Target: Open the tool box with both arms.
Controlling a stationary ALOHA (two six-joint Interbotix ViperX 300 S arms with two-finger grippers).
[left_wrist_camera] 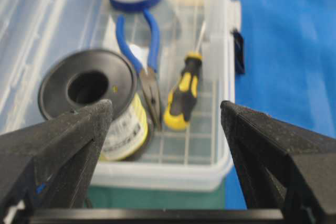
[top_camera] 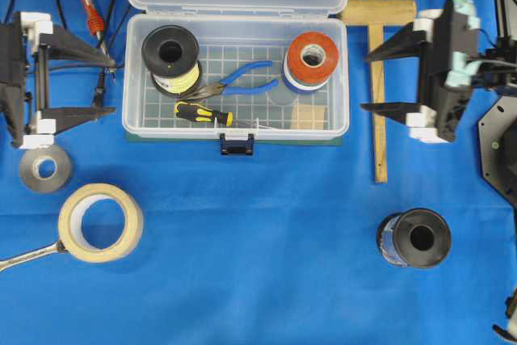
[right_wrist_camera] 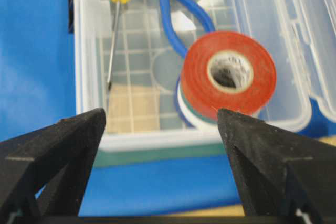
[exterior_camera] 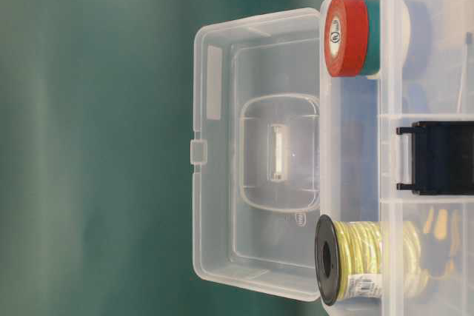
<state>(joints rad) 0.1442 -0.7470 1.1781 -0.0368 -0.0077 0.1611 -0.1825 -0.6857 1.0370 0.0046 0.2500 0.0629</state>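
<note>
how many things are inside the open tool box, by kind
wire spool: 1
tape rolls, stacked: 4
pliers: 1
screwdriver: 1
total: 7

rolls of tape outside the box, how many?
2, both left of the tool box: a grey roll by the left tool, and a beige masking tape roll nearer the front. Others could lie off-frame.
</note>
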